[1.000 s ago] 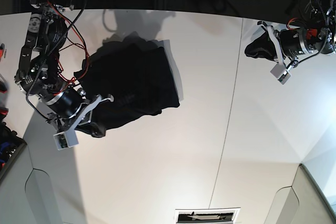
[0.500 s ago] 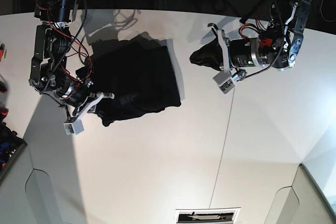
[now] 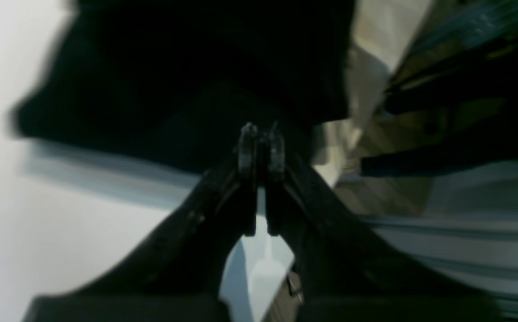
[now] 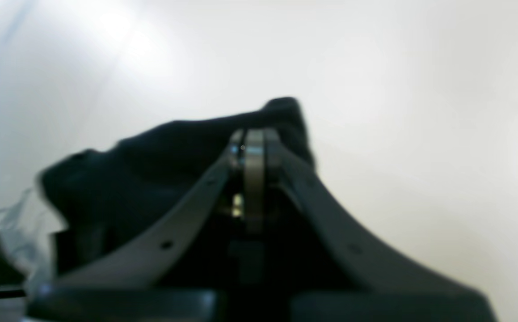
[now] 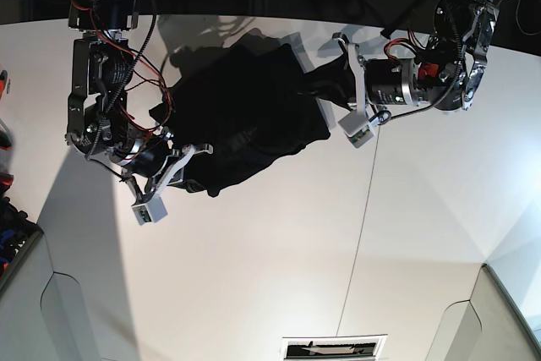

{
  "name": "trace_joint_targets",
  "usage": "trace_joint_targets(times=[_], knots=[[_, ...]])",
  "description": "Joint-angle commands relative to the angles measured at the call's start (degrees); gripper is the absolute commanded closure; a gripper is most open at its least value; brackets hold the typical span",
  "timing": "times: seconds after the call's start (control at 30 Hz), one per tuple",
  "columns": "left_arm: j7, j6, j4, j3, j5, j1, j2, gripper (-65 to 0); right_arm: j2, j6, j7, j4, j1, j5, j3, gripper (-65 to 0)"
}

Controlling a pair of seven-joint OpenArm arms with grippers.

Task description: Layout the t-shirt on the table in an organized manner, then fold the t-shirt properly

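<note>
T-shirts: one, a black t-shirt [image 5: 245,116] bunched toward the far edge of the surface
Surfaces: one, a white surface [image 5: 279,251]
Seam lines: one, a thin dark seam line [image 5: 359,234] across the surface
Robot arms: two
Grippers: two, the left gripper [image 5: 328,90] and the right gripper [image 5: 200,161]
Wrist cameras: two, one per gripper

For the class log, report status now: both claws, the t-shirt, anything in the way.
Left claw shut on the t-shirt. Right claw shut on its other edge. Shirt bunched on the table, not flat. Nothing in the way.
</note>
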Motion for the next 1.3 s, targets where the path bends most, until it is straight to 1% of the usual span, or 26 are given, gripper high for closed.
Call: trace_joint_targets(times=[0.0, 0.1, 0.23, 0.37, 0.5, 0.57, 0.77, 0.97, 1.17, 1.27], knots=[[-0.83, -0.52, 1.05, 1.27, -1.36, -0.61, -0.42, -2.6, 0.15, 0.63, 1.97, 1.07, 1.77, -0.13, 0.11, 0.0], [-0.98, -0.52, 1.05, 6.49, 0.35, -0.61, -0.15, -2.6, 0.15, 0.63, 2.86, 0.46, 2.8, -1.99, 0.09, 0.0], [-4.0, -0.52, 1.01, 10.64, 7.06, -0.61, -0.11, -2.6, 0.15, 0.66, 3.56, -2.23, 3.72, -3.08, -0.59, 0.0], [-4.79, -0.52, 0.98, 10.88, 10.4, -0.68, -0.13, -2.6, 0.17, 0.66, 3.3, -3.76, 3.41, -3.48, -1.88, 0.0], [-8.33, -0.52, -0.59, 10.84, 18.12, -1.14, -0.15, -2.6, 0.79, 0.66, 1.57, -3.74, 3.41, -2.47, -1.99, 0.0], [-9.33, -0.52, -2.62, 10.78, 20.06, -1.77, -0.17, -2.6, 1.75, 0.66, 0.46, -3.74, 3.39, -0.96, -1.99, 0.0], [-11.85, -0.52, -10.36, 8.87, 20.11, -7.3, -0.15, -2.6, 4.46, 0.68, -2.67, -3.56, 3.23, 3.32, -1.92, 0.0], [-13.16, -0.52, -17.81, 7.74, 20.09, -15.61, 0.22, -2.6, 5.09, 0.68, -3.21, -0.87, -0.66, 5.07, -1.92, 0.0], [-13.86, -0.52, -27.85, 7.74, 20.11, -23.96, 4.11, -2.6, 4.9, 0.76, -3.72, 4.33, -6.54, 10.38, -1.95, 0.0], [-14.51, -0.52, -32.13, 7.74, 20.15, -27.34, 5.92, -2.6, 3.76, 1.09, -3.98, 7.41, -10.1, 10.88, -1.95, 0.0]])
